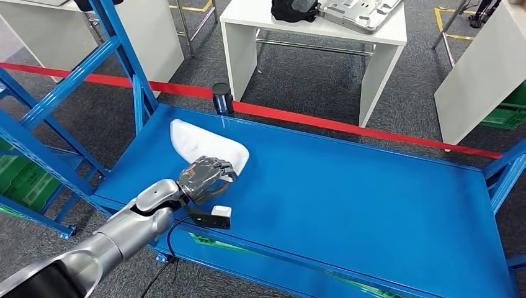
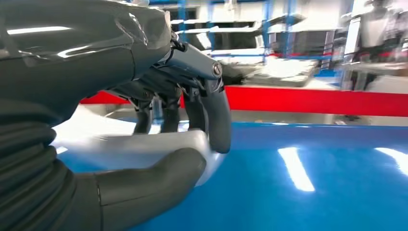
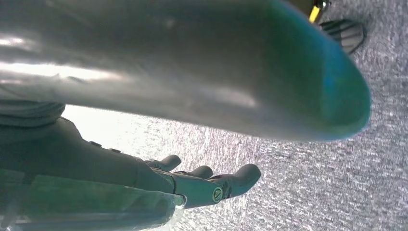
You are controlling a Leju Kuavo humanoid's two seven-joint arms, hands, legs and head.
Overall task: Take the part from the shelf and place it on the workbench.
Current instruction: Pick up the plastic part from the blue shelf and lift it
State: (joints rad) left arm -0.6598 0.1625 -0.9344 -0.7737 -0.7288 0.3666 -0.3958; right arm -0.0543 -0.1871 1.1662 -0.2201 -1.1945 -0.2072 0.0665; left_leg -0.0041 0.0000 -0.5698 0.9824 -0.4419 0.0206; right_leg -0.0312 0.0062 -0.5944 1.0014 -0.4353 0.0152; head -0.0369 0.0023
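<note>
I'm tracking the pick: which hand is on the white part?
The left hand, closing on the white part on the blue shelf; the right hand hangs above the floor.

One white part [image 1: 208, 148], one blue shelf [image 1: 347, 186], three white tables [image 1: 310, 28].

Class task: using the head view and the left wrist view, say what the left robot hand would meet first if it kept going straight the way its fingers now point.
The white part: the left robot hand already has its fingers over the near edge, thumb underneath.

The part [image 1: 208, 146] is white, the shelf [image 1: 347, 186] is bright blue, the left hand [image 1: 206, 179] is dark grey, the barrier belt [image 1: 347, 126] is red.
</note>
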